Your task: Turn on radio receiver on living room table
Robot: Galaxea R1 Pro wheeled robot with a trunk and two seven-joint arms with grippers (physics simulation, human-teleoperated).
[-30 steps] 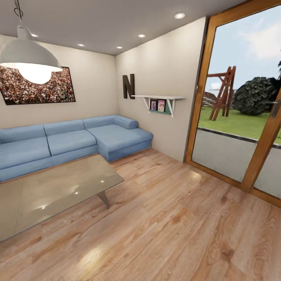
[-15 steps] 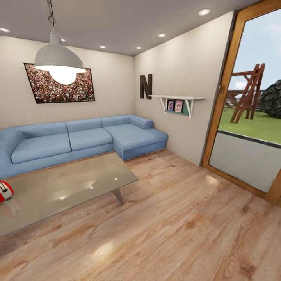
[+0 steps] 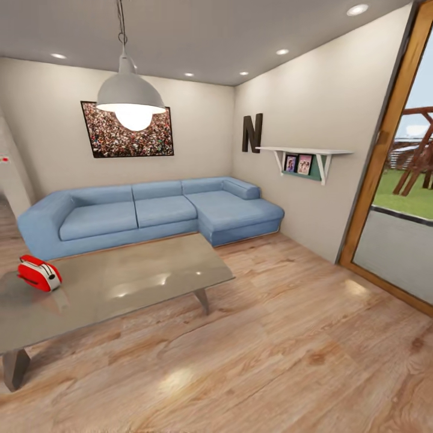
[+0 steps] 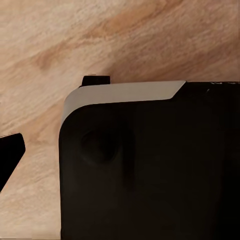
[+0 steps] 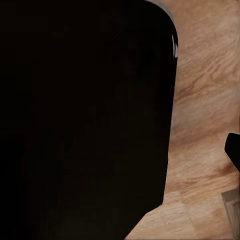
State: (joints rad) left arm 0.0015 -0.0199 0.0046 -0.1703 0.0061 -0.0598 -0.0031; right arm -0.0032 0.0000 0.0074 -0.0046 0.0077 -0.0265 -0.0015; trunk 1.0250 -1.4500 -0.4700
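- The radio receiver (image 3: 38,273) sits untouched near the far left end of the grey table (image 3: 150,279), at the left edge of the frame, in front of the blue sofa (image 3: 150,210).
- Judged from this, the robot is in the living room but not yet within reach; approaching and switching on remain.
- Wrist views show dark robot body over plank floor (image 4: 75,45); whether either gripper is released or clenched cannot be told, nor its position relative to the radio.

Radio receiver (image 3: 38,272) on the table's (image 3: 138,282) left end, sofa (image 3: 150,210) behind it
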